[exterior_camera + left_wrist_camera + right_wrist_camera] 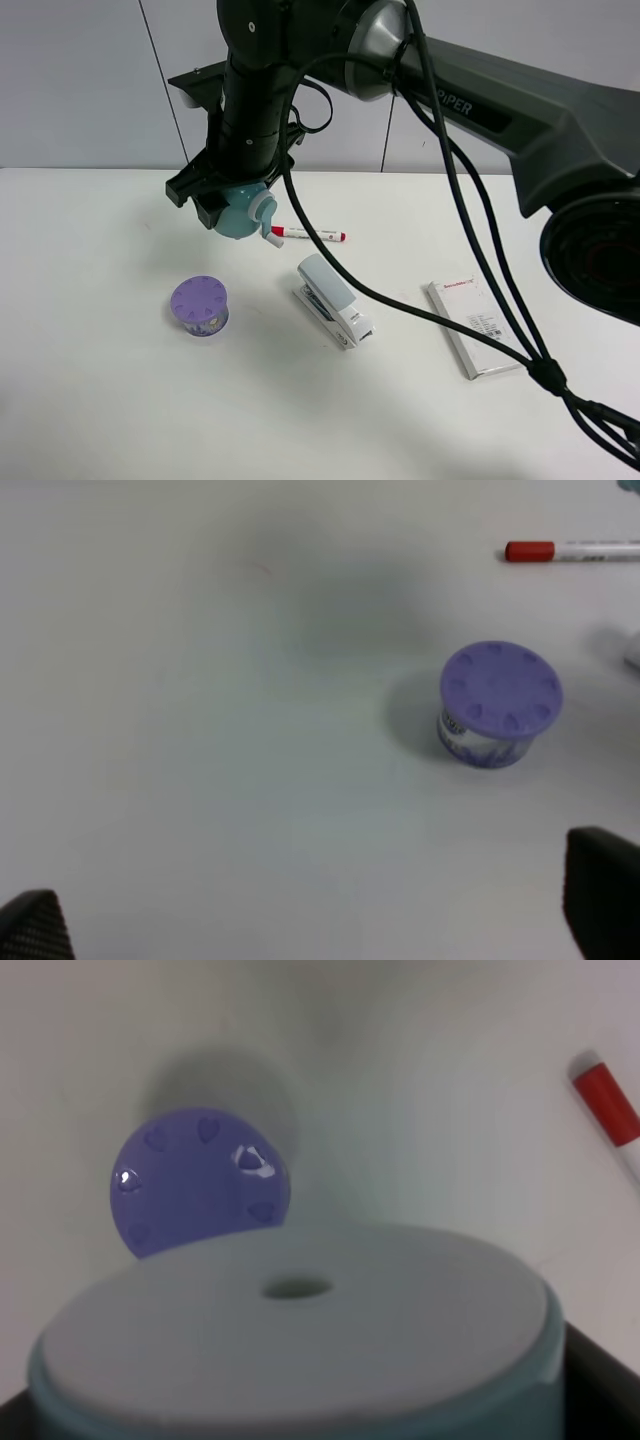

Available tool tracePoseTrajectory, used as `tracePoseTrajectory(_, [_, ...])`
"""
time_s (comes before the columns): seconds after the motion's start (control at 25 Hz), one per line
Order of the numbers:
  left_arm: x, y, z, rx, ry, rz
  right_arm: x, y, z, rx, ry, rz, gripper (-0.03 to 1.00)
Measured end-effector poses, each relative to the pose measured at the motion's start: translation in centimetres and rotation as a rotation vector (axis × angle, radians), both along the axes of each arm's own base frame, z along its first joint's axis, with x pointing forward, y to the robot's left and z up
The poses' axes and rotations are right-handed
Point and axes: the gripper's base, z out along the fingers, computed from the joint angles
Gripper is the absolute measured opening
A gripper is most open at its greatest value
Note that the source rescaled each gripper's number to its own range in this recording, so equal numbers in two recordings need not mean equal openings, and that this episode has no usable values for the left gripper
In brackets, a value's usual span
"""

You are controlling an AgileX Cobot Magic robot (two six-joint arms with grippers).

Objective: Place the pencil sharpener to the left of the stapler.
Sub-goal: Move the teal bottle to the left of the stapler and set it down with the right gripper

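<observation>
The mint-teal pencil sharpener point(240, 212), with its white crank handle, hangs above the table in my right gripper point(228, 208), which is shut on it. It is held behind and to the left of the grey-and-white stapler point(335, 300), which lies flat near the table's middle. The right wrist view is filled by the sharpener's pale face with a small hole point(295, 1287); the stapler is out of that view. My left gripper point(320, 920) is open over bare table, only its dark fingertips point(600, 890) showing.
A purple round tub point(200, 305) with a dotted lid stands left of the stapler, below the held sharpener, also shown as the purple tub point(500, 705) point(200, 1180). A red-capped marker point(308, 235) lies behind the stapler. A flat white box point(472, 327) lies to the right.
</observation>
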Motion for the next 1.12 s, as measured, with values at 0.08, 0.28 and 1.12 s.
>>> tracePoseTrajectory(0.08, [0.0,0.0,0.0,0.000,0.000,0.000,-0.1,0.0,0.0,-0.003,0.005,-0.003,0.00])
tracePoseTrajectory(0.28, [0.0,0.0,0.0,0.000,0.000,0.000,-0.2,0.1,0.0,-0.004,0.006,-0.002,0.00])
tracePoseTrajectory(1.12, [0.0,0.0,0.0,0.000,0.000,0.000,-4.7,-3.0,-6.9,-0.043,0.121,-0.059,0.00])
